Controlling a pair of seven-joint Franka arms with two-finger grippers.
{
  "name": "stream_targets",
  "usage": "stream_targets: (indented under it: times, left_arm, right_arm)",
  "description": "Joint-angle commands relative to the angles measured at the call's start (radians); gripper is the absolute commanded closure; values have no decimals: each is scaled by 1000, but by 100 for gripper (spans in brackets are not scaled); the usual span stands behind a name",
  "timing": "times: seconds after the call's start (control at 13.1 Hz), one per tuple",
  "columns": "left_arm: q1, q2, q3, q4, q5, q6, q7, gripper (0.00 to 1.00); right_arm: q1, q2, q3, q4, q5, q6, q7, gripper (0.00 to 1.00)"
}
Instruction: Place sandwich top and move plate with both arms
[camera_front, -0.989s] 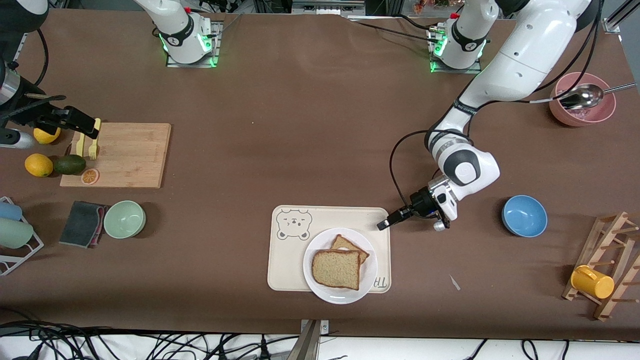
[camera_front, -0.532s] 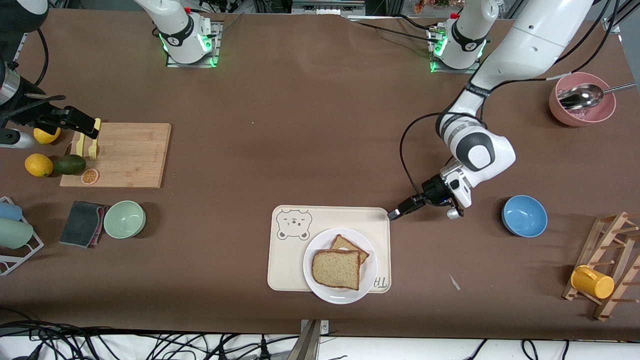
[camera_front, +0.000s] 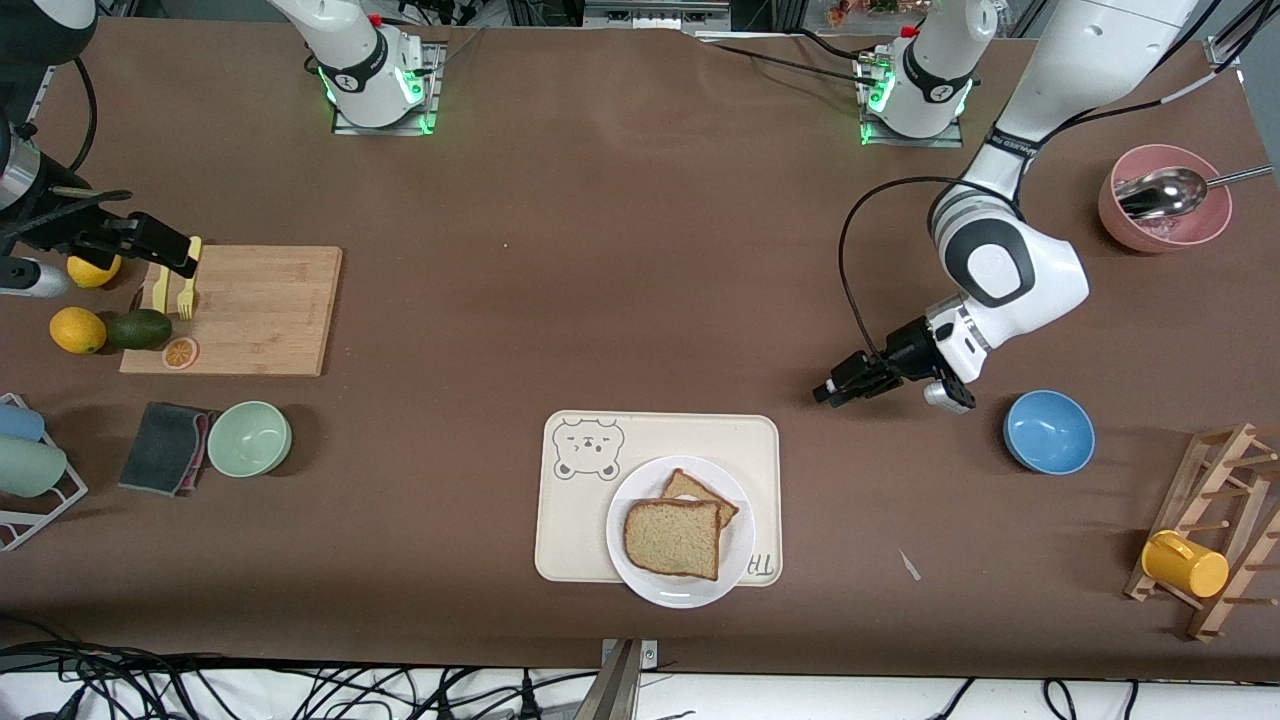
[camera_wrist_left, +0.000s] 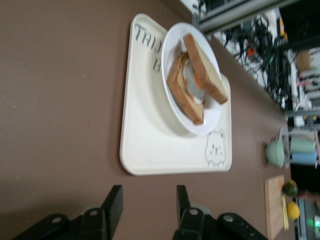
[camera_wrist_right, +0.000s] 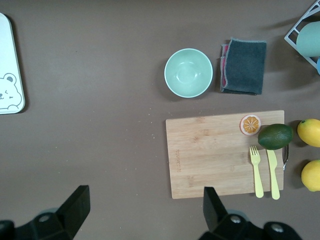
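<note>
change: left gripper (camera_front: 826, 392) has pulled away from the tray (camera_front: 570, 520) corner, now over bare table (camera_front: 640, 260) between tray and blue bowl (camera_front: 1048, 431); arm lifted toward its base
left fingers: parted with a clear gap in the left wrist view, nothing between them; wider than a second ago
right gripper: (camera_front: 186, 262) same spot as before, over the cutting board (camera_front: 260, 310) edge at the right arm's end of the table, waiting
right fingers: spread wide in the right wrist view, empty
sandwich top: (camera_front: 672, 539) lying on the darker slice with egg (camera_wrist_left: 187, 85), skewed, lower slice's corner sticking out; unmoved
plate: (camera_front: 690, 592) on the tray, at the corner nearest the front camera toward the left arm's end, rim hanging over tray edge; unmoved
board area: yellow fork (camera_wrist_right: 256, 172) and knife (camera_wrist_right: 272, 173) on the board, orange slice (camera_front: 180, 352), avocado (camera_front: 139, 328), two lemons (camera_front: 77, 330) beside it
nearby: green bowl (camera_front: 249, 438) and grey cloth (camera_front: 165, 433) nearer the camera than the board
left arm's end: pink bowl (camera_front: 1165, 225) with metal spoon (camera_front: 1165, 193), wooden rack (camera_front: 1215, 530) holding yellow cup (camera_front: 1184, 564)
in the way: nothing between either gripper and the plate
</note>
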Motion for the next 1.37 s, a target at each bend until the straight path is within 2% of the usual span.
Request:
stream_targets:
  times: [0.0,0.3,0.46,0.76,0.91,0.99,1.14,1.29]
  left_arm:
    - [24,-63,53,-28,205,-152,-114,50]
    - [27,-119,122,-11,505,-291,-317,49]
    - [28,-140,150,3,623,-355,-393,45]
    - [34,-194,191,7,884,-398,-564,22]
    - [54,-240,194,12,1015,-438,-645,4]
    - [70,-255,194,29,1058,-460,-668,0]
    - [79,-272,205,81,1118,-538,-764,0]
    - [79,-316,216,102,1191,-561,-870,0]
  right_arm:
    - [-8,-4,5,7,16,-11,5,0]
    - [-8,-4,5,7,16,-11,5,0]
    - [-8,-4,5,7,16,-11,6,0]
    - [-8,-4,5,7,16,-11,5,0]
    - [-8,-4,5,7,16,-11,5,0]
    - [-8,-4,5,9,15,-11,5,0]
    - [-8,-4,5,9,15,-11,5,0]
    - [-8,-4,5,9,15,-11,5,0]
